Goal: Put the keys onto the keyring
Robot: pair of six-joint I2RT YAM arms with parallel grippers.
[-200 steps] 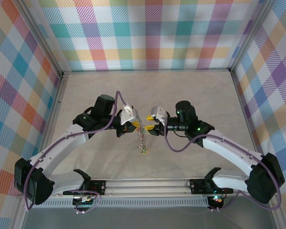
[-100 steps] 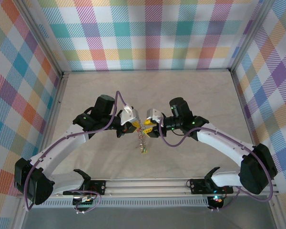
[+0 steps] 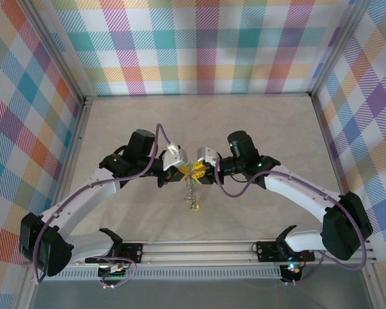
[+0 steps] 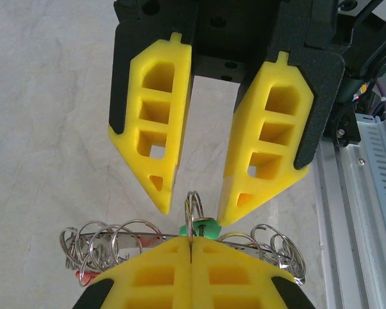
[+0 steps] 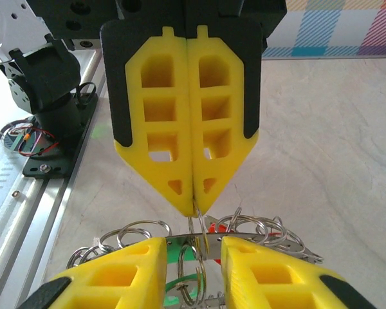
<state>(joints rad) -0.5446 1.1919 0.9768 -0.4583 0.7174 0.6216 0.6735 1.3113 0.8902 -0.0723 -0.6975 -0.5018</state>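
As my left gripper (image 4: 190, 246) clamps the keyring (image 4: 132, 236), one small ring (image 4: 193, 203) stands edge-on toward twelve o'clock. My right gripper (image 4: 196, 214), jaws apart, straddles it from twelve.

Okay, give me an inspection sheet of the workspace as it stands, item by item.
Surface: pale marbled tabletop, metal rail along the near edge.
Job's things: keyring hangs between the grippers, keys dangling from it.
Clutter: nothing seen.
Grippers: left gripper shut on the keyring; right gripper open, fingers either side of a small ring.
Cables: purple cable looped along each arm, apart from the keyring.
Surroundings: plaid walls on three sides.
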